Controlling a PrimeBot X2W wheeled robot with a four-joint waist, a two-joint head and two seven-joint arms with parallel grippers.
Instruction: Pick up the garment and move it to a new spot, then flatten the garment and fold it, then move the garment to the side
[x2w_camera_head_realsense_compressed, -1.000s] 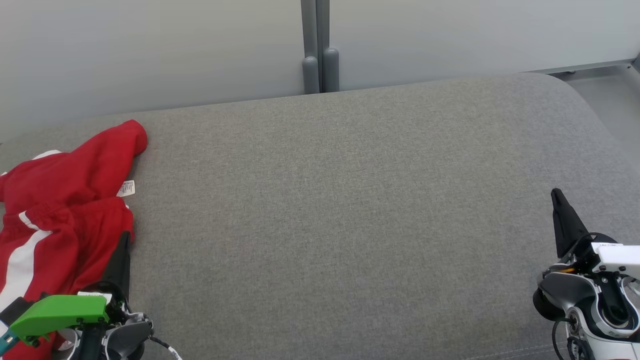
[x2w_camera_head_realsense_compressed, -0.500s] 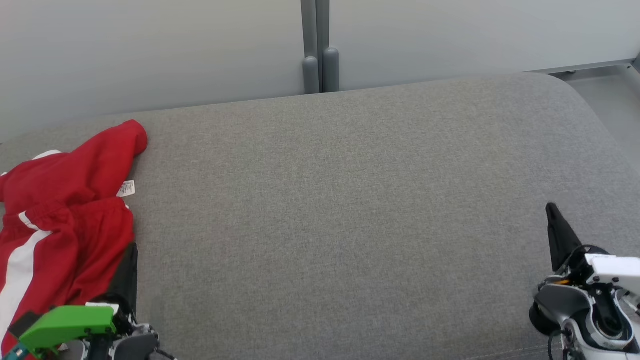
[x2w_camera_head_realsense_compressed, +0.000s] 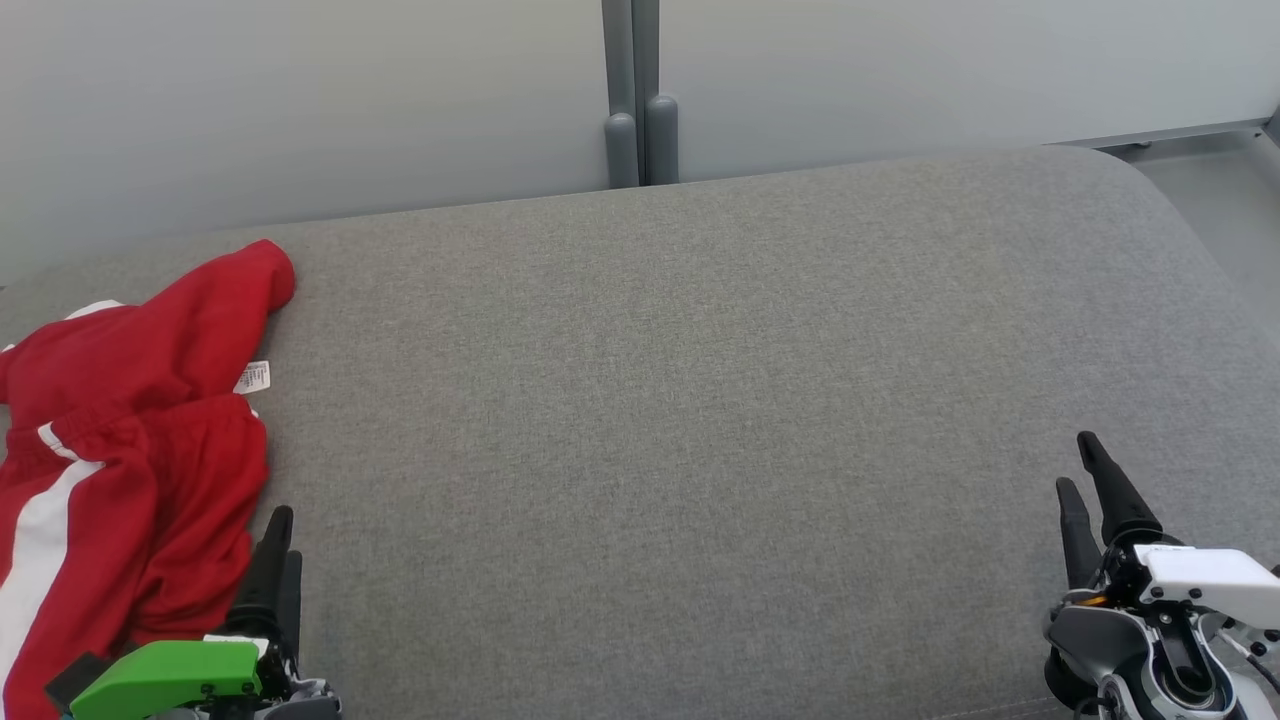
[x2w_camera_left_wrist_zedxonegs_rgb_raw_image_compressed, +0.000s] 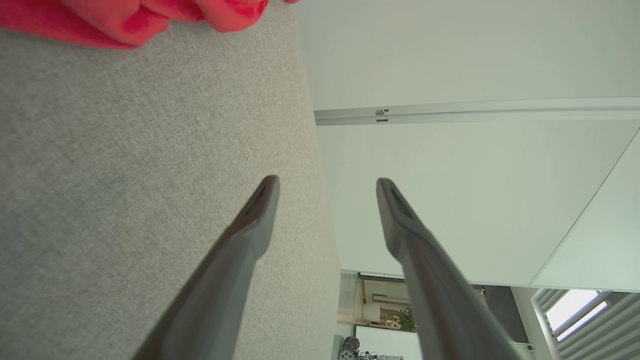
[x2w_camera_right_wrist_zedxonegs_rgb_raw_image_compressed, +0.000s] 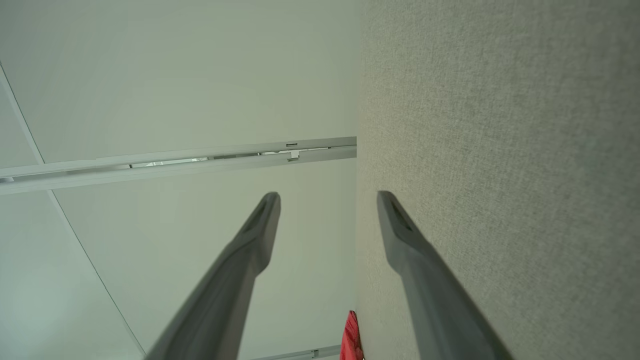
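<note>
Two empty tools, left gripper (x2w_camera_head_realsense_compressed: 283, 540) and right gripper (x2w_camera_head_realsense_compressed: 1075, 462), hovering with jaws spread wide; crumpled red white-striped cloth garment (x2w_camera_head_realsense_compressed: 150, 400) lying bunched on grey fabric cushion (x2w_camera_head_realsense_compressed: 650, 400), flattening and folding seemingly pending.

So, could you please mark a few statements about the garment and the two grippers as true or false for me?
1. The red garment lies bunched at the left end of the grey cushion. True.
2. The left gripper is shut on the garment. False: its jaws are open with nothing between them.
3. The right gripper is open and empty. True.
4. The garment is plain red all over. False: it has a white stripe.
</note>
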